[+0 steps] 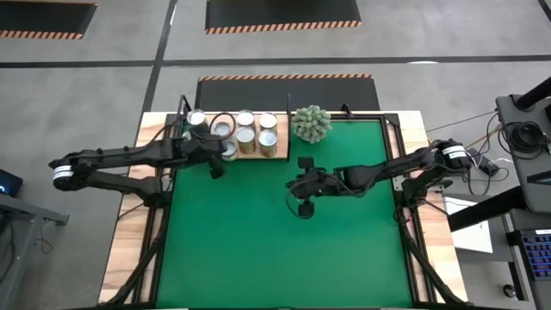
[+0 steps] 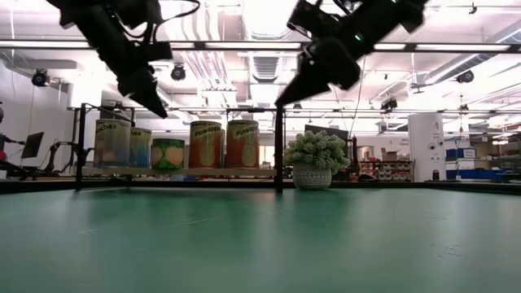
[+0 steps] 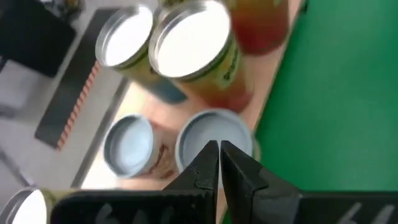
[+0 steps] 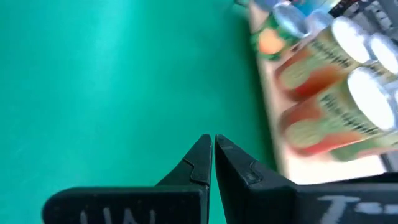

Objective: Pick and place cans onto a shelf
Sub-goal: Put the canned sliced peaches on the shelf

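Note:
Several cans with silver tops stand upright on the pale wooden shelf at the far edge of the green mat; they also show in the low view. My left gripper is shut and empty. It hovers over the shelf's near left end, its tips above a grey-topped can without touching it. My right gripper is shut and empty, above the mat's middle, to the near right of the shelf; its wrist view shows bare mat beneath it.
A round spiky grey-green plant in a small pot stands right of the shelf at the far edge. A dark frame post rises between shelf and plant. The green mat lies open toward the near edge.

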Motion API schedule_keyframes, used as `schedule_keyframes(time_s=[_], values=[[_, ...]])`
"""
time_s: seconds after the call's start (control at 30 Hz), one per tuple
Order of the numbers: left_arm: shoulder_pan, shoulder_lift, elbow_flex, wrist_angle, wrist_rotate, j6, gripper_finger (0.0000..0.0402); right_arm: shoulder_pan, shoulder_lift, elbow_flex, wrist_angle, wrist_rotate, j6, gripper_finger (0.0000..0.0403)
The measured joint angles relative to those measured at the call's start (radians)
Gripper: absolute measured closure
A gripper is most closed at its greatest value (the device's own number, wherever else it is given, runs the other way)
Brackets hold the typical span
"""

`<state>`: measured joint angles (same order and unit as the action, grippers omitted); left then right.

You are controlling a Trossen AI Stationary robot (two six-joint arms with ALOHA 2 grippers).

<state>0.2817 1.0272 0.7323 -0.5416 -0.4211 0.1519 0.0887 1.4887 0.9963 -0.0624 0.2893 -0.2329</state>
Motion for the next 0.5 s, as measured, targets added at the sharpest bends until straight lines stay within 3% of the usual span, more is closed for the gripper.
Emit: schedule_keyframes(time_s=[0.27,0.5], values=[[0.000,-0.081,-0.144,0.209,-0.018,0.023,0.0402,-0.086,0.016,0.222,-0.138,-0.002,-0.124,0.0394],[0.001,-0.058,-0.211,0.322,-0.075,0.022,0.0402,-0.130,0.024,0.278,-0.159,-0.009,-0.203,0.0394]])
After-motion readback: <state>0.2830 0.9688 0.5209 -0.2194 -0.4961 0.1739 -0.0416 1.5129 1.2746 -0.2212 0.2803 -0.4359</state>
